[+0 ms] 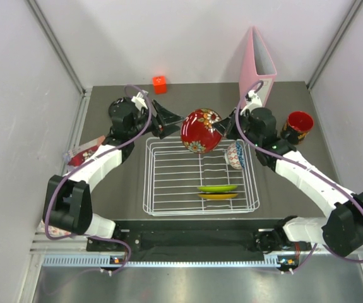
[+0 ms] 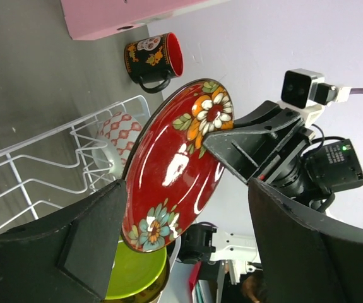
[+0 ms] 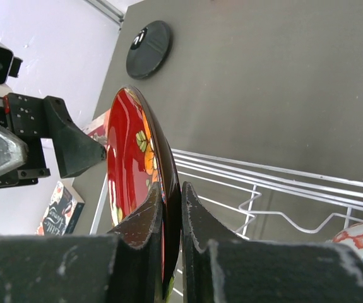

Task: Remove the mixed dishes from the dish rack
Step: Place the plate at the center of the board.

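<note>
My right gripper [image 1: 226,129] [image 3: 172,196] is shut on the rim of the dark red patterned plate [image 1: 201,130] [image 3: 127,158] and holds it on edge above the far side of the white dish rack [image 1: 168,189]. My left gripper [image 1: 172,121] [image 2: 184,189] is open, its jaws wide on either side of the plate's [image 2: 175,164] left rim. The blue-white patterned bowl [image 1: 235,154] [image 2: 115,136] stands in the rack's right side. The lime green plate [image 1: 218,188] and the gold patterned plate [image 1: 218,196] stand near the rack's front. The red-and-dark cup [image 1: 298,125] sits on the table at right. The black plate [image 3: 148,49] lies on the table.
A pink binder [image 1: 257,63] stands at the back right. The small orange-red cube [image 1: 160,83] sits at the back centre. A flat printed packet [image 1: 80,154] lies left of the rack under my left arm. Walls close in on both sides.
</note>
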Available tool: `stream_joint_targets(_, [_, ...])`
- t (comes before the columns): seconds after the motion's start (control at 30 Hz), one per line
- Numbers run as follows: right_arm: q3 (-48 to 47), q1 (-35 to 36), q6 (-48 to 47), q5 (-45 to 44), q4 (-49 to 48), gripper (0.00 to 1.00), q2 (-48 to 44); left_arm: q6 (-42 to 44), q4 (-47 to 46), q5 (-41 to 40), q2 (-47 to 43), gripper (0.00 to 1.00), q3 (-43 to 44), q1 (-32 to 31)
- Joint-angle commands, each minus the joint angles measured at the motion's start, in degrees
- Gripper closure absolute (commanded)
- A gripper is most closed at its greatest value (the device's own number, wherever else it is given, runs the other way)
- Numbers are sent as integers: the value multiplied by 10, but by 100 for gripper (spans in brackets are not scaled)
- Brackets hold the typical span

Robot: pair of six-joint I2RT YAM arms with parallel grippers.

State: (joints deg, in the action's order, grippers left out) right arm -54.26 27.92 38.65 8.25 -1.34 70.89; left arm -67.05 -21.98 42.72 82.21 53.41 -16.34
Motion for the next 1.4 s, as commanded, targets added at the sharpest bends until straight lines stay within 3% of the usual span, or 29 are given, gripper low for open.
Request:
stream_joint_targets(0.0, [-52, -5, 15, 22, -68, 100, -32, 26, 0, -4, -21, 18, -5, -1])
stream_joint_targets(0.27, [-59, -5, 26, 36, -82, 100, -24, 21, -23, 3, -18, 21, -17, -9])
stream_joint_targets(0.37, [-52, -5, 42, 56, -106, 100, -9, 17, -64, 13, -19, 37, -17, -30])
stream_joint_targets(0.67, [-29, -5, 89, 113, -165, 100, 32, 36, -65, 18, -16, 87, -15, -62])
stream_joint_targets(0.7, [-29, -4, 88, 117, -165, 100, 35, 35, -64, 18, -16, 99, -16, -62])
stream_joint_targets(0.83, [-28, -5, 78, 114, -149, 100, 32, 40, -56, -2, -26, 100, -20, -62])
stream_joint_targets(0.87, [-30, -5, 71, 107, -130, 96, 29, 47, -49, -7, -30, 100, -19, -62])
stream_joint_targets(0.9, [-30, -5, 64, 104, -122, 70, 28, 53, -39, -16, -35, 100, -18, -62])
stream_joint_targets(1.0, [-28, -5, 53, 76, -91, 31, 13, 83, 7, -68, -63, 100, -4, -55])
stream_joint_targets(1.1, [-26, -4, 37, 42, -58, 12, -10, 77, 9, -95, -71, 100, 9, -38])
stream_joint_targets(1.23, [-28, -5, 22, -2, -2, 5, -32, 55, 36, -130, -64, 100, 31, -5])
stream_joint_targets(1.37, [-1, -5, 20, -52, 12, 4, -73, -2, 37, -163, -45, 100, 28, 71])
